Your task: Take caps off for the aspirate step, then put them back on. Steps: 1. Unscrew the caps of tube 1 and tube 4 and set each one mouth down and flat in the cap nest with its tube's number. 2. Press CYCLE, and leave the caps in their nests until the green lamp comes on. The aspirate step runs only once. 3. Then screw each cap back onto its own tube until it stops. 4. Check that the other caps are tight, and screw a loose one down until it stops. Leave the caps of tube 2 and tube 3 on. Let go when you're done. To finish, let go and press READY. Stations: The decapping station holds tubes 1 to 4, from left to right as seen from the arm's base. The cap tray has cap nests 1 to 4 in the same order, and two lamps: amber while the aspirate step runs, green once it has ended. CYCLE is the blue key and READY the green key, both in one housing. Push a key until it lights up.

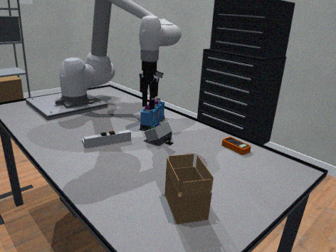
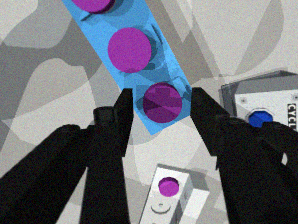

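Observation:
The blue decapping station (image 1: 153, 114) stands mid-table. In the wrist view its block (image 2: 131, 60) shows three purple caps in a row: one at the top edge (image 2: 92, 4), one in the middle (image 2: 129, 49) and the end cap (image 2: 162, 102). My gripper (image 2: 161, 102) (image 1: 149, 103) is open and hangs straight down over the station. Its fingers straddle the end cap with a gap on each side. One purple cap (image 2: 168, 186) lies flat in an end nest of the white cap tray (image 1: 107, 138). The blue CYCLE key (image 2: 260, 118) is on the grey housing (image 1: 159, 132).
An open cardboard box (image 1: 189, 186) stands nearer the table's front. An orange meter (image 1: 236, 145) lies to the right. A black drawer cabinet (image 1: 245, 67) stands behind the table. The tray's two lamps (image 1: 107, 133) look dark.

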Action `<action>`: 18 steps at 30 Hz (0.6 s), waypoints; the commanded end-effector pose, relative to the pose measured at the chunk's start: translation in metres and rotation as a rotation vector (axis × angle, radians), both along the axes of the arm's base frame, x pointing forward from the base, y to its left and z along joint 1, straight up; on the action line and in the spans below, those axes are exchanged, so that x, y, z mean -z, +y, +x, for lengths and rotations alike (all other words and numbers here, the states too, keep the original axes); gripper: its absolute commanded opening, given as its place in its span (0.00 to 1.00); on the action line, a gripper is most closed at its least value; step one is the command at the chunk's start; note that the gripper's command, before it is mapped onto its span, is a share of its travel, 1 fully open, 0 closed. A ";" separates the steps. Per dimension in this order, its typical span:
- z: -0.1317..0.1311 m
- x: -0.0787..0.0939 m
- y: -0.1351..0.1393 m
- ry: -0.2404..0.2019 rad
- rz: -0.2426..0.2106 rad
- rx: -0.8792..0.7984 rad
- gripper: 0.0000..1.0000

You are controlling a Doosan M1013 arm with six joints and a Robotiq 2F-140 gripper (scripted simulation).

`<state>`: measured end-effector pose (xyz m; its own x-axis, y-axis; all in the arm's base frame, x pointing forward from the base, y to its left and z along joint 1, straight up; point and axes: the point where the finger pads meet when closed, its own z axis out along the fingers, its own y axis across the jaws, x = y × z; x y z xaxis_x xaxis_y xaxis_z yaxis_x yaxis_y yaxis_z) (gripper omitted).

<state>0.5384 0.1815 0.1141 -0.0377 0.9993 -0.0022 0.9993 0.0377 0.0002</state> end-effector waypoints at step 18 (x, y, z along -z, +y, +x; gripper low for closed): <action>0.000 0.003 0.000 -0.001 0.001 0.000 0.30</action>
<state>0.5384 0.1815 0.1104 -0.0378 0.9993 -0.0021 0.9993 0.0378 0.0002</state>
